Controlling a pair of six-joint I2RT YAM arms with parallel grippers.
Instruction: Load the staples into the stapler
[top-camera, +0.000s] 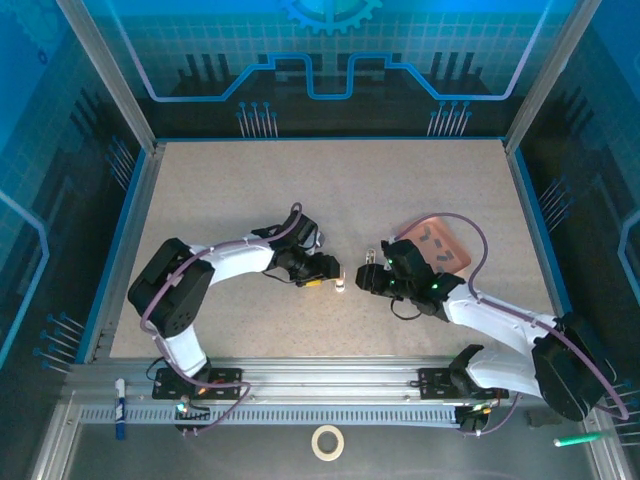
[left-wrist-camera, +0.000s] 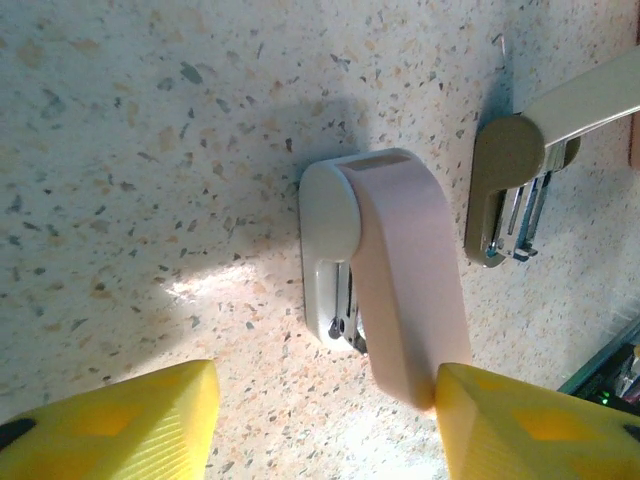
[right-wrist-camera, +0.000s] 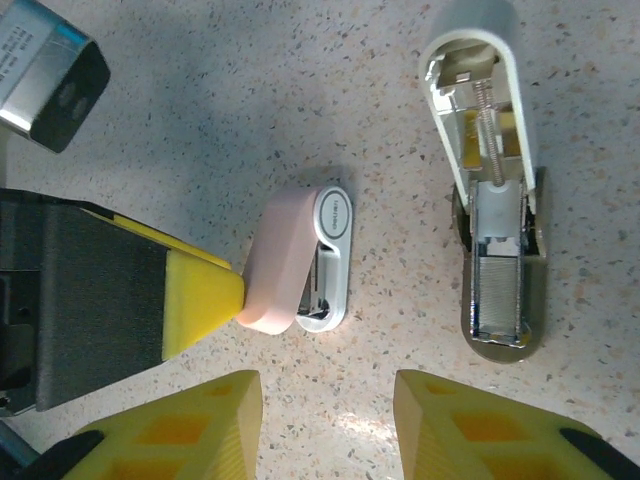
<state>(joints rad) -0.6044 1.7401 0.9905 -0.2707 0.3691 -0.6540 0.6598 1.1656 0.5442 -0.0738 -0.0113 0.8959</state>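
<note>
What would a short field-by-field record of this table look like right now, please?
mini stapler: small white plastic stapler with pale pink top arm, lying on the speckled table, arm swung aside
second mini stapler: grey and olive plastic stapler, lid hinged open, beside the pink one, not touching
left gripper: open, one yellow finger touching the pink arm's tip
right gripper: open, empty, near both staplers
tray: reddish tray, right of the staplers

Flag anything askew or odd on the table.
The stapler stands out: its pink top is angled away from its white base, leaving the channel exposed. Beside it, another stapler lies flipped open, its spring showing.
</note>
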